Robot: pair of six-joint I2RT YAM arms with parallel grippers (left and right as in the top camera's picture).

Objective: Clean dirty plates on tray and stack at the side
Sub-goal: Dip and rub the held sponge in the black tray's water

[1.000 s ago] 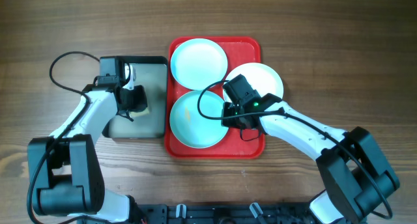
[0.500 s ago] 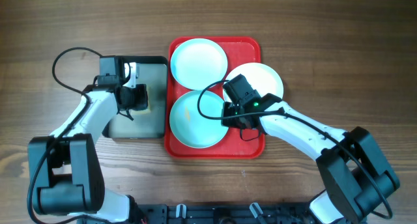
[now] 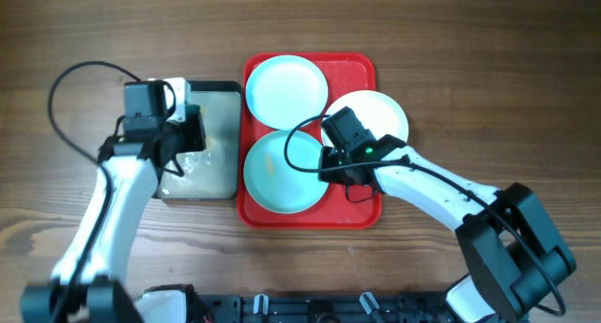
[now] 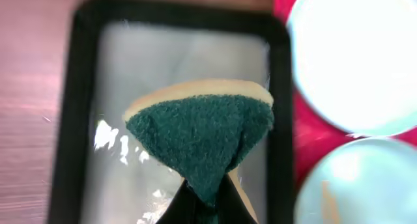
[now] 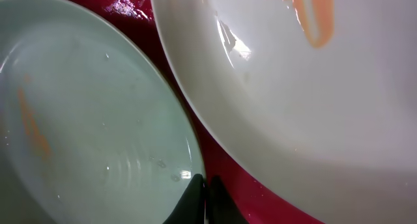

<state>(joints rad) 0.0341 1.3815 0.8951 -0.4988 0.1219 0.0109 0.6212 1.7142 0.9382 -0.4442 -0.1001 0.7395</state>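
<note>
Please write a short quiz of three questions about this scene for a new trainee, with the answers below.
1. True or false: the left gripper holds the sponge over the basin.
2. How many plates lie wholly or partly on the tray? A) two B) three C) four
3. Fill in: the right gripper is shut on the rim of the near plate, whose colour is ____.
Key: 1 true; 2 B; 3 mint-blue.

Left gripper (image 4: 207, 201) pinching folded green sponge (image 4: 199, 133) over wet black-rimmed basin (image 4: 65, 120); right of gripper, red tray (image 4: 313, 146) with three pale plates (image 4: 352, 55).
</note>
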